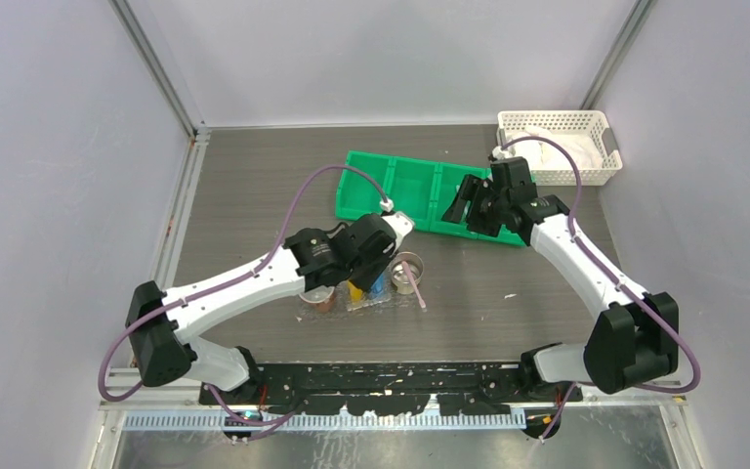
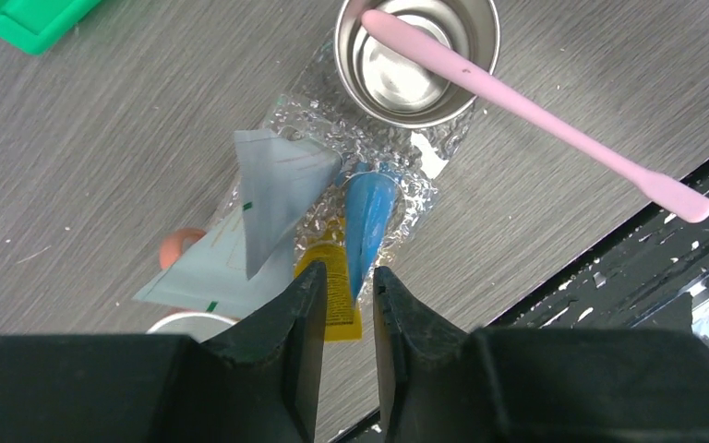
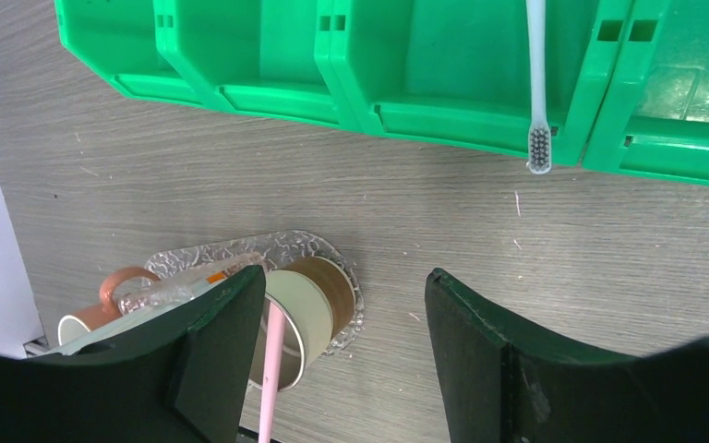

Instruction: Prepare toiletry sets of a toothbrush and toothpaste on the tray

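Observation:
The see-through crinkly tray [image 1: 311, 311] lies at mid-table; it also shows in the left wrist view [image 2: 425, 152]. On it stands a steel cup [image 2: 415, 55] holding the pink toothbrush [image 2: 554, 125]. A yellow toothpaste tube [image 2: 337, 286], a blue one [image 2: 367, 217] and two white ones [image 2: 272, 189] lean together beside an orange mug [image 2: 180, 247]. My left gripper [image 2: 348, 269] hovers over the yellow and blue tubes, jaws a narrow gap apart, gripping nothing. My right gripper [image 3: 343, 274] is wide open and empty, above the table near the green bin [image 3: 425, 65]. A grey-silver toothbrush [image 3: 537, 74] lies in the bin.
The green four-compartment bin [image 1: 391, 181] sits behind the tray. A white lattice basket [image 1: 557, 125] stands at the back right. The black base rail [image 2: 665, 268] runs along the near table edge close to the tray.

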Available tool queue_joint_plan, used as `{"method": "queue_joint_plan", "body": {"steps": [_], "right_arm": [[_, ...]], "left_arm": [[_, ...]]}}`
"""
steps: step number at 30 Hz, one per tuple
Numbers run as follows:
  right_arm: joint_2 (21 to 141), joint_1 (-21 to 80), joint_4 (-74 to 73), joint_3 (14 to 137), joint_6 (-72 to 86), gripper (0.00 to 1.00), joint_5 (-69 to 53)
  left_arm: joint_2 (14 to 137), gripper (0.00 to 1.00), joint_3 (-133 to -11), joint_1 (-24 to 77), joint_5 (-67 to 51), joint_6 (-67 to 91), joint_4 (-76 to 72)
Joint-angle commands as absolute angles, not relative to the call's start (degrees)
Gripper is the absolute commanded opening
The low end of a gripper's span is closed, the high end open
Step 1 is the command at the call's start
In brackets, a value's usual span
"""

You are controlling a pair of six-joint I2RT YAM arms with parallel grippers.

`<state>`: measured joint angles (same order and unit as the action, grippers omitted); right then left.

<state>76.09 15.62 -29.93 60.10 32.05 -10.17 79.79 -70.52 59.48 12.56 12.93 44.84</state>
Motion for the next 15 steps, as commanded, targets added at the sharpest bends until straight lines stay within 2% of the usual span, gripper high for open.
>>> {"method": "queue_joint_plan", "body": {"steps": [1,6,10,15], "right_arm": [[77.19,15.33,-27.68,61.87,32.58,0.70,-9.19],[84.33,15.35,-29.03,70.53,31.24,0.70,-6.24],[94.04,15.27,-34.11,80.92,26.79,0.68,4.66],[107.62,15.23,-39.89,93.49,22.81,0.59,6.62]], "left_arm": [[75.52,0.27,-76.02,59.29,15.90,13.99,47.49],[70.35,0.31,-81.73,59.32,19.21,13.57,51.89],[65.07,0.38,-80.94,59.23,25.57,16.06,53.69],[58.79,0.41,-75.66,59.19,27.11,18.43,52.48]]}}
